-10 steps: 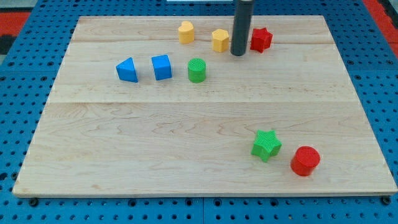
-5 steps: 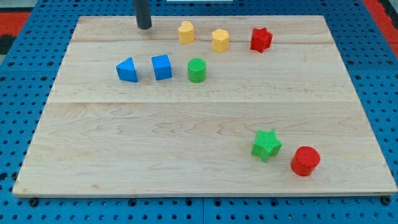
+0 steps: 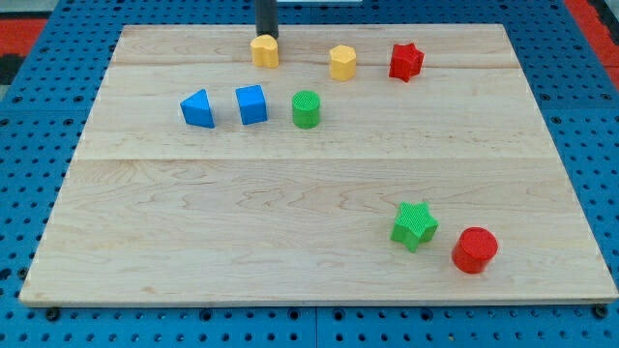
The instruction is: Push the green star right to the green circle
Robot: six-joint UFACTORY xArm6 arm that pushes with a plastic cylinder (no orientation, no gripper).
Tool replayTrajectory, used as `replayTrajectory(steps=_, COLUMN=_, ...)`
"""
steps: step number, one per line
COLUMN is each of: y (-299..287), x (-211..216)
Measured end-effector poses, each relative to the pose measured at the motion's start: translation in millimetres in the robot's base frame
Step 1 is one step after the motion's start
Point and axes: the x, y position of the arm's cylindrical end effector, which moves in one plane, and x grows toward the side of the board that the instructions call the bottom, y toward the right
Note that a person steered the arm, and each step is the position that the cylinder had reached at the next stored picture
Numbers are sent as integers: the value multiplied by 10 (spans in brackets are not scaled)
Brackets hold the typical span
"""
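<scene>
The green star (image 3: 414,224) lies at the board's lower right, just left of a red cylinder (image 3: 475,249). The green circle (image 3: 306,109) stands in the upper middle, far up and left of the star. My tip (image 3: 265,37) is at the view's top, touching the top edge of a yellow block (image 3: 265,50), far from both green blocks.
A blue triangle (image 3: 197,108) and a blue cube (image 3: 251,103) sit left of the green circle. A yellow hexagon (image 3: 342,62) and a red star (image 3: 406,61) lie along the top. The wooden board (image 3: 290,251) rests on blue pegboard.
My tip went from beside the red star to the top left, then right to the yellow block. That block has shifted left from about the earlier spot.
</scene>
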Motion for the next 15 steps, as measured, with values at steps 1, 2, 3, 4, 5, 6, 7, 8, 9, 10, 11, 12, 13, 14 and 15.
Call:
replayTrajectory(steps=1, y=-26, x=146)
replayTrajectory(steps=2, y=-26, x=214)
replayTrajectory(steps=3, y=-26, x=351)
replayTrajectory(steps=4, y=-292, x=277)
replayTrajectory(steps=5, y=-696, x=716)
replayTrajectory(steps=6, y=-581, x=1066)
replayTrajectory(steps=7, y=-351, x=1065)
replayTrajectory(steps=8, y=-113, x=1093)
replayTrajectory(steps=9, y=-82, x=1215)
replayTrajectory(steps=10, y=-5, x=1057)
replayTrajectory(steps=11, y=503, x=1089)
replayTrajectory(steps=12, y=763, x=1308)
replayTrajectory(steps=13, y=810, x=1429)
replayTrajectory(steps=14, y=1647, x=1505)
replayTrajectory(steps=15, y=2002, x=2311)
